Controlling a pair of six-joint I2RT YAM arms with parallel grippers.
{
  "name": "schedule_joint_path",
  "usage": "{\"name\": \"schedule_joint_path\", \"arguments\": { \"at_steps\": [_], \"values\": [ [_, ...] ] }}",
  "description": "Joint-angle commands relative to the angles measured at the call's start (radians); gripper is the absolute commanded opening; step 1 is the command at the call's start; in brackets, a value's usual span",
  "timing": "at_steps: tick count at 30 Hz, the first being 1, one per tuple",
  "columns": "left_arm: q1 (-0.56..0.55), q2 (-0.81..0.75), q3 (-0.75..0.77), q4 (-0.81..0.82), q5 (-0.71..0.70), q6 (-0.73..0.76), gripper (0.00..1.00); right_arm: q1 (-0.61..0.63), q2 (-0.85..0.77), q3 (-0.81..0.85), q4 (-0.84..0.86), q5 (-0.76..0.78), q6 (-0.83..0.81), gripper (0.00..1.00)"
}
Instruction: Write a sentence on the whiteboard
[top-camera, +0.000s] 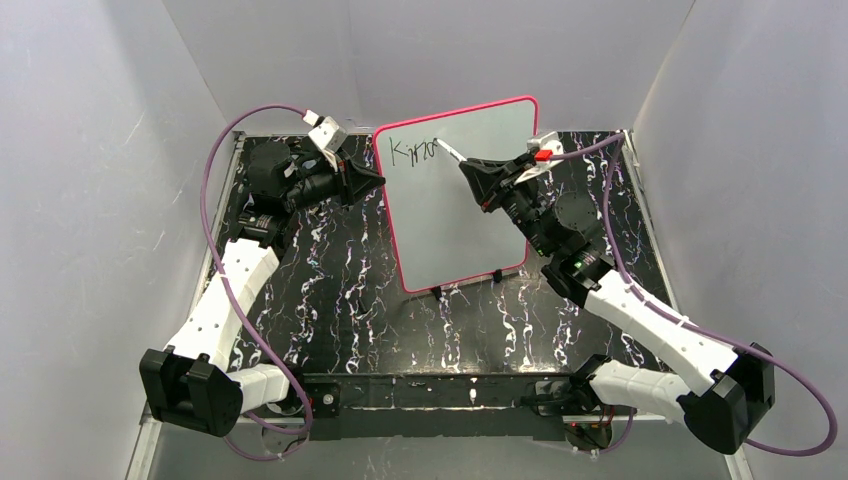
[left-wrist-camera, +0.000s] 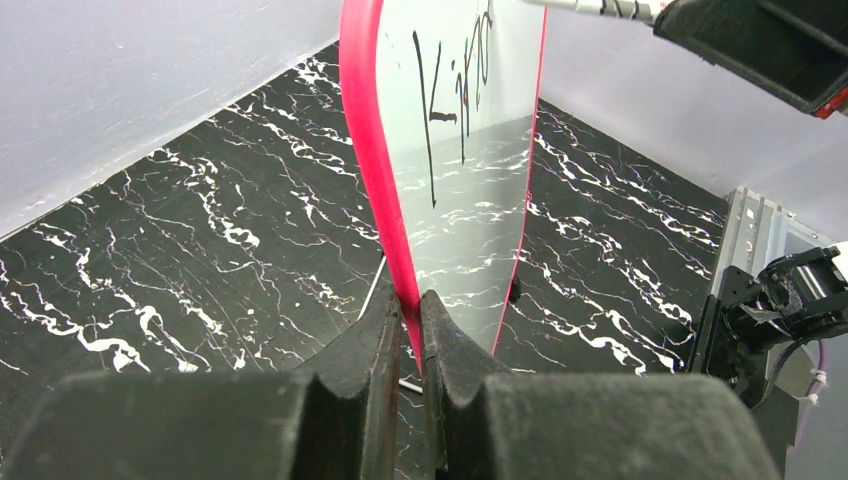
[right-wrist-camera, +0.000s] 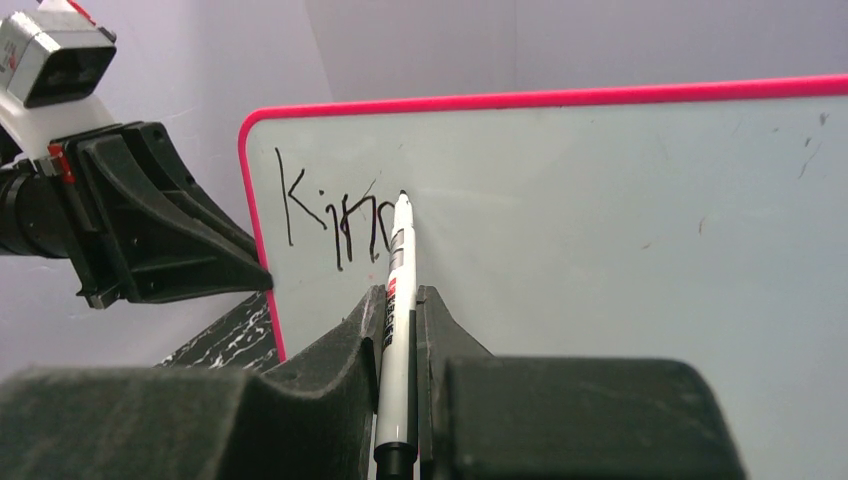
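The whiteboard (top-camera: 470, 210), white with a pink-red frame and small black feet, stands upright at the middle back of the table. Dark marker letters (top-camera: 412, 151) reading about "Kind" sit at its top left; they also show in the right wrist view (right-wrist-camera: 330, 212) and the left wrist view (left-wrist-camera: 450, 90). My left gripper (top-camera: 380, 180) is shut on the board's left frame edge (left-wrist-camera: 385, 200). My right gripper (top-camera: 468, 168) is shut on a white marker (right-wrist-camera: 398, 300), its tip (right-wrist-camera: 403, 197) at the board just right of the last letter.
The black marbled tabletop (top-camera: 350, 290) is walled by grey panels on the left, back and right. The arm bases sit at the near edge. A purple cable (top-camera: 800, 400) loops off the right arm.
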Motion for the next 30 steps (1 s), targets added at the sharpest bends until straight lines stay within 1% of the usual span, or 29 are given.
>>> {"name": "schedule_joint_path", "arguments": {
  "at_steps": [1,9,20,30],
  "values": [
    [-0.011,-0.012,-0.012,-0.029,0.037,0.016,0.0,-0.008,0.003,0.067,0.066,0.05,-0.048,0.01],
    [-0.011,-0.013,-0.012,-0.029,0.037,0.016,0.0,-0.008,0.008,0.068,0.053,0.045,-0.052,0.01],
    [-0.012,-0.016,-0.012,-0.028,0.037,0.016,0.0,-0.008,-0.024,-0.024,-0.004,0.036,0.006,0.01],
    [-0.011,-0.019,-0.014,-0.029,0.036,0.016,0.0,-0.008,-0.053,-0.066,-0.047,0.049,0.023,0.01]
  ]
}}
